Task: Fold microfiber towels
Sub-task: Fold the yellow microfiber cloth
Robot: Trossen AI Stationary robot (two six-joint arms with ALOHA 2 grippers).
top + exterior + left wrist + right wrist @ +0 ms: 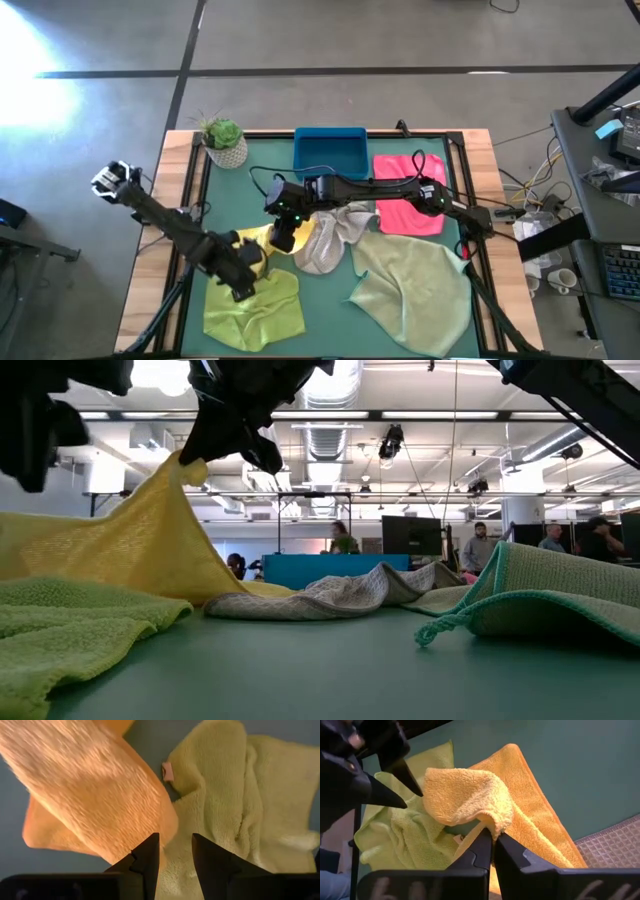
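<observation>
The yellow towel [252, 240] lies at the table's left middle, one part raised and the rest on the mat and on the lime green towel [255, 310]. My right gripper [285, 237] reaches across the table and is shut on the yellow towel [470, 795]. My left gripper [175, 855] is open, hovering over the lime green towel [225, 805] beside the raised yellow part [95, 795]; I cannot tell whether it touches. The light grey towel [330, 243], the sage green towel [415, 290] and the hot pink towel [408, 195] lie to the right. My right gripper pinches a folded-over edge of the yellow towel [496, 826] between its two fingers, coming from above. That part is lifted into a peak [188, 468]. The cloth slopes down from it, and its lower part [90, 560] rests on the lime green towel and the mat.
A blue tray [330, 150] stands at the far edge, and a potted plant [225, 142] at the far left corner. The table has flat wooden edges [190, 200]. The sage green towel's edge [470, 610] lies close to the low camera. People show in the room beyond [485, 545].
</observation>
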